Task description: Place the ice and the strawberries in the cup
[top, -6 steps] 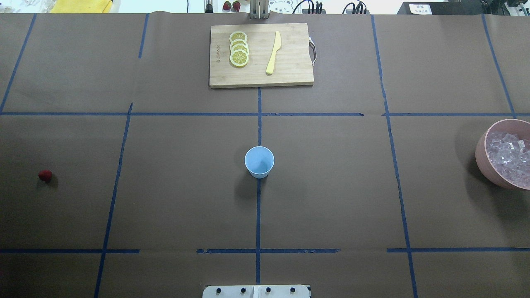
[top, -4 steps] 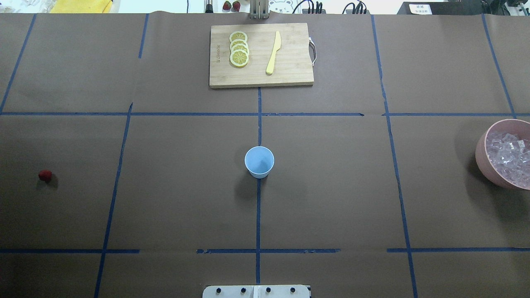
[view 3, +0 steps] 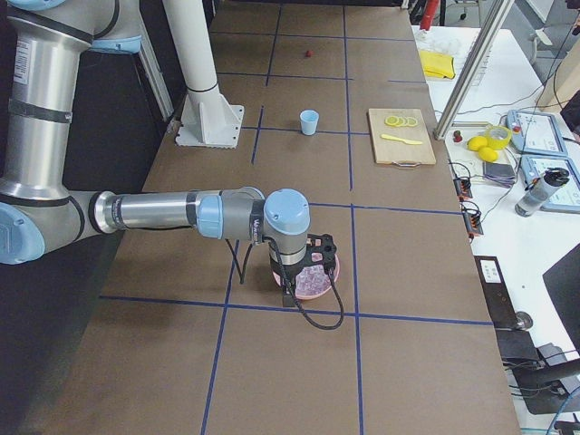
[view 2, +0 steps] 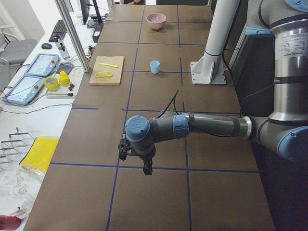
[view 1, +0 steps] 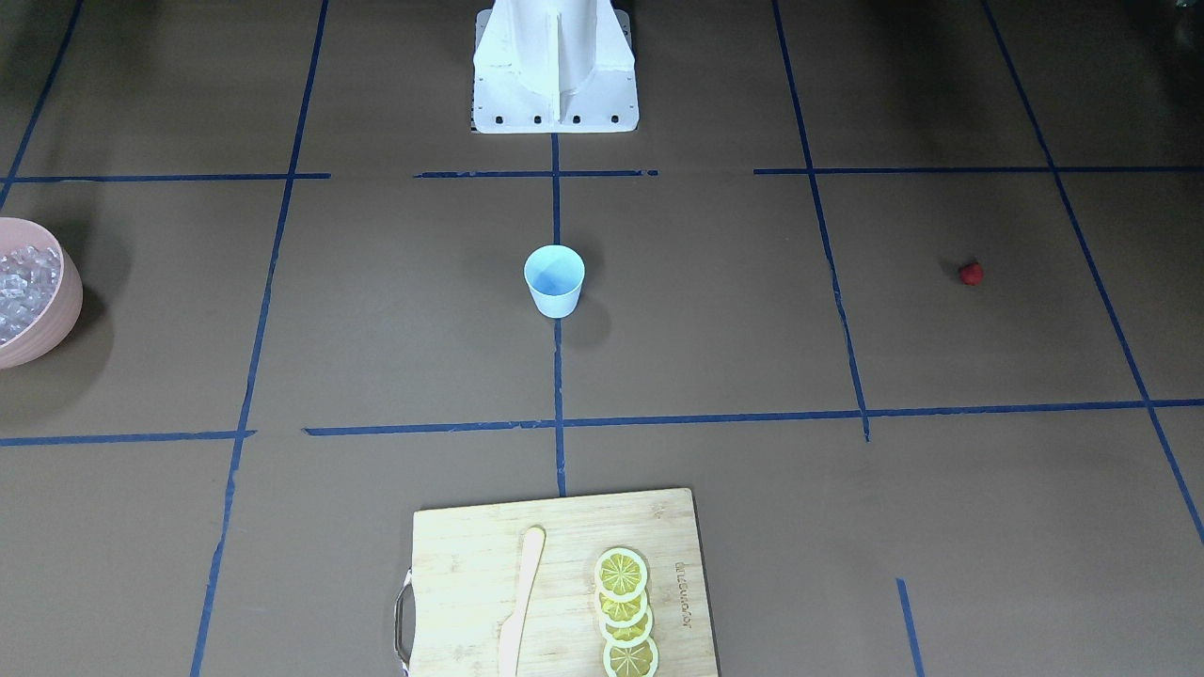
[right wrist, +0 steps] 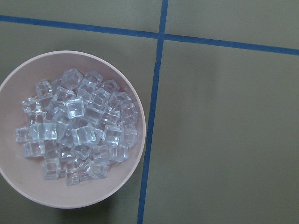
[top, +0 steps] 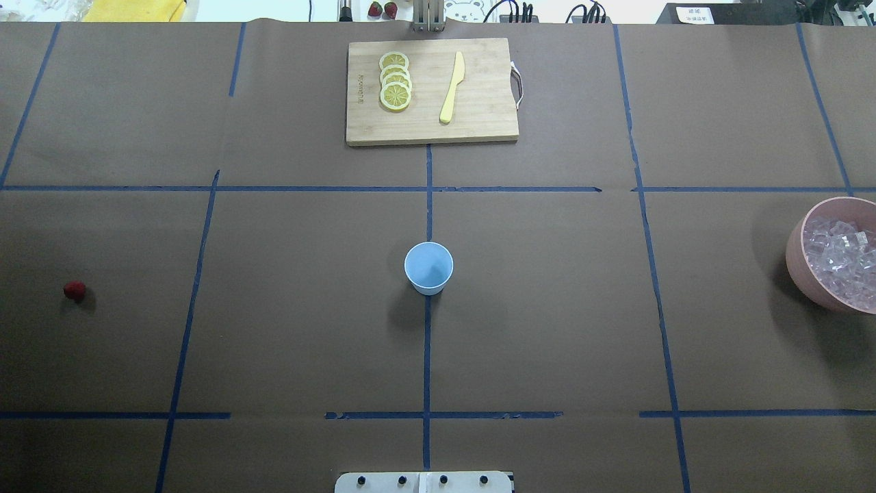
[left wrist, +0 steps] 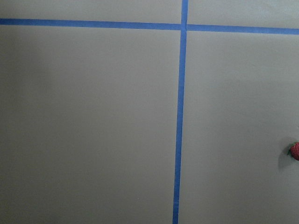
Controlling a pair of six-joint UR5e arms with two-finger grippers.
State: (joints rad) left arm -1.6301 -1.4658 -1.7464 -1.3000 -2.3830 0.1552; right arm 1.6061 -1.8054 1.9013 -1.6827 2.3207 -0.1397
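Glassy ice [right wrist: 77,128] crisp wrist-side, seemingly hazy overhead

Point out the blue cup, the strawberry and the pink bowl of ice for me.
blue cup [top: 428,266]: overhead view, inside its open mouth.
strawberry [top: 74,290]: overhead view, middle of the berry.
pink bowl [right wrist: 70,196]: right wrist view, bare inner wall near the rim.

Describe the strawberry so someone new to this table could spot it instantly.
Start at the blue cup mid-table. Far to the robot's left, past a blue tape line, the strawberry lies alone. It is the only small red thing on the brown paper.
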